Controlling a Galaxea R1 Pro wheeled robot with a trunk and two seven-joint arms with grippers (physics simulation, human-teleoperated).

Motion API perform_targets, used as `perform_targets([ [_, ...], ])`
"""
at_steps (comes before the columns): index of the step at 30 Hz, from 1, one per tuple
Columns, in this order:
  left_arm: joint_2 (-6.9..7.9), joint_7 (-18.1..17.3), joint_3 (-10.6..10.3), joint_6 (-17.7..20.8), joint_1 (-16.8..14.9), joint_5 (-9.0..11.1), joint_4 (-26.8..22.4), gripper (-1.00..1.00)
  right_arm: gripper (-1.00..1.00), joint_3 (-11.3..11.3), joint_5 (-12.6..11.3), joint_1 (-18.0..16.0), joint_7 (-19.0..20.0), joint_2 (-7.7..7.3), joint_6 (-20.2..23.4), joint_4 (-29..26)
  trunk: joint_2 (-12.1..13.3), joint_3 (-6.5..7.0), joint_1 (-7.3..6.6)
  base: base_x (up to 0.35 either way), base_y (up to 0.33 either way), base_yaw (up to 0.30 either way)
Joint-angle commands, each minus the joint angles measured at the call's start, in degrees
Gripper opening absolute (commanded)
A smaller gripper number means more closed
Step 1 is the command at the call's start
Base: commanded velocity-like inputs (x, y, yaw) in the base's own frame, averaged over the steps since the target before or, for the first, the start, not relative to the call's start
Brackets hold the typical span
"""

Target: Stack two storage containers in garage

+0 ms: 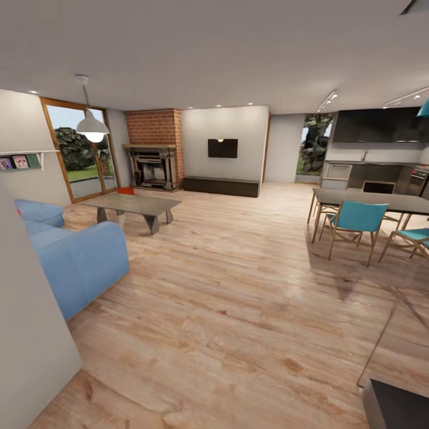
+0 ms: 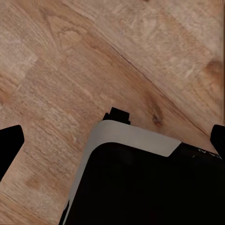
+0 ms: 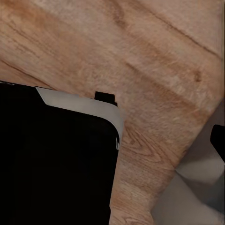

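A storage container [image 1: 126,190] shows as a small red-orange shape far across the living room, on the wood-plank floor [image 1: 238,286] just behind the far end of the grey coffee table [image 1: 134,205] and near the brick fireplace [image 1: 154,156]. I can make out only that one patch of colour (too small to tell whether it is one bin or two).

From the head camera I look down the length of the room. A blue sofa [image 1: 77,256] sits at the left, with a white pendant lamp [image 1: 93,126] hanging above the coffee table. On the far wall is a black TV [image 1: 223,148] over a long dark low cabinet [image 1: 221,186]. To the right stands a dining table [image 1: 369,202] with teal chairs [image 1: 356,220], and a dark kitchen run beyond it. A pale wall edge [image 1: 30,333] rises close at the left of the view.

Both wrist cameras point down at the plank floor, with the black, grey-edged robot base [image 2: 140,187] below them. In the left wrist view dark finger tips [image 2: 9,143] sit at opposite edges, so the left gripper [image 2: 112,140] stands wide and holds nothing. In the right wrist view I see one dark finger tip [image 3: 219,140] at the frame edge, so I cannot tell how that gripper is set.
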Motion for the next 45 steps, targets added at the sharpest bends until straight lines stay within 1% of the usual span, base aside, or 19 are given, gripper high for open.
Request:
perform_targets([
  [1, -0.01, 0.1, -0.5, -0.1, 0.0, 0.4, 0.0, 1.0, 1.0, 0.5, -0.5, -0.1, -0.1, 0.02, -0.3, 0.2, 0.0, -0.07, 0.04, 0.322, 0.0, 0.0],
  [45, -0.01, 0.1, -0.5, -0.1, 0.0, 0.5, 0.0, 1.0, 1.0, 0.4, -0.5, -0.1, -0.1, 0.02, -0.3, 0.2, 0.0, -0.07, 0.04, 0.322, 0.0, 0.0],
])
